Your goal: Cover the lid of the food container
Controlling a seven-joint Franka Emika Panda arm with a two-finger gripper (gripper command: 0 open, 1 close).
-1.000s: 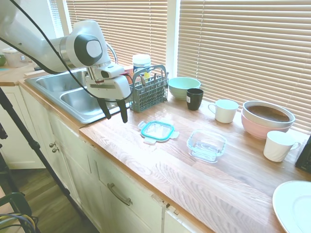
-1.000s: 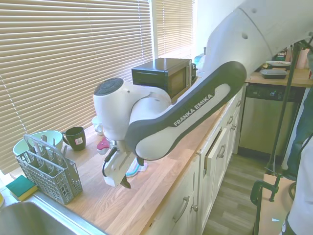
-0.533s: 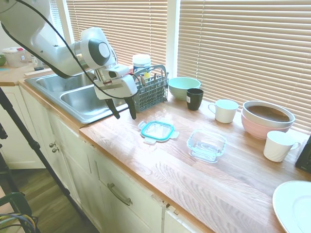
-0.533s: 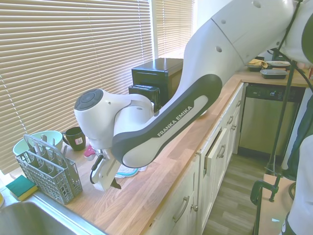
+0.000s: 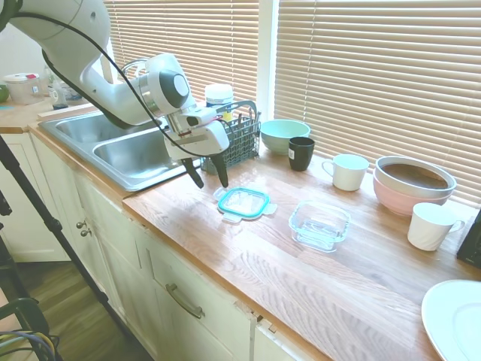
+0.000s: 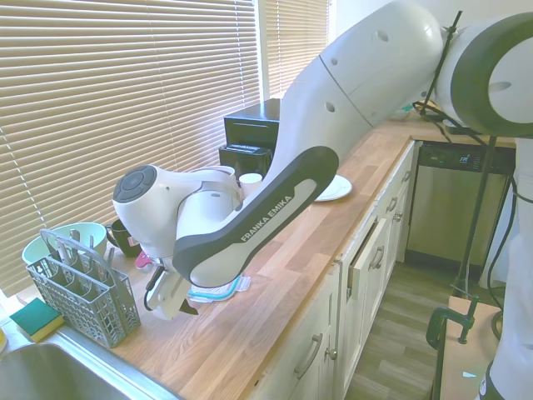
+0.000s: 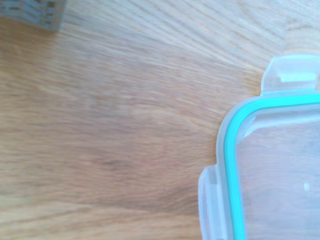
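Gripper (image 5: 208, 171) hanging over the wooden countertop (image 5: 301, 263) with two dark fingers (image 5: 222, 174) spread apart, jaws wide, nothing between them, nothing touched. Positioned just beside the lid (image 5: 243, 202), on its sink-facing side, tips above the wood. Lid lying flat on the counter: clear plastic, rounded-square, teal rim, small translucent snap tabs at the edges; in the wrist view (image 7: 272, 165) one corner only, rim a bright teal band, two cloudy tabs jutting out, warm wood grain alongside. From the second exterior view, lid (image 6: 218, 291) partly hidden behind the arm, gripper (image 6: 166, 297) low beside it. Food container (image 5: 320, 224) standing apart from the lid, further along the counter away from the sink: clear glass, low walls, rounded corners, uncovered. Behind, a grey slotted plastic cutlery basket (image 5: 240, 147) near the steel sink (image 5: 124, 154), a mint-green bowl (image 5: 284, 135), a black mug (image 5: 301, 153), a white mug (image 5: 347, 171), a pink bowl (image 5: 409, 197) with a grey-rimmed one nested inside, another white cup (image 5: 431, 226), and the edge of a white plate (image 5: 455, 316). Countertop of pale oak with strong wavy grain, glossy where window light falls. Slatted wooden blinds (image 5: 376, 68) across the window behind.
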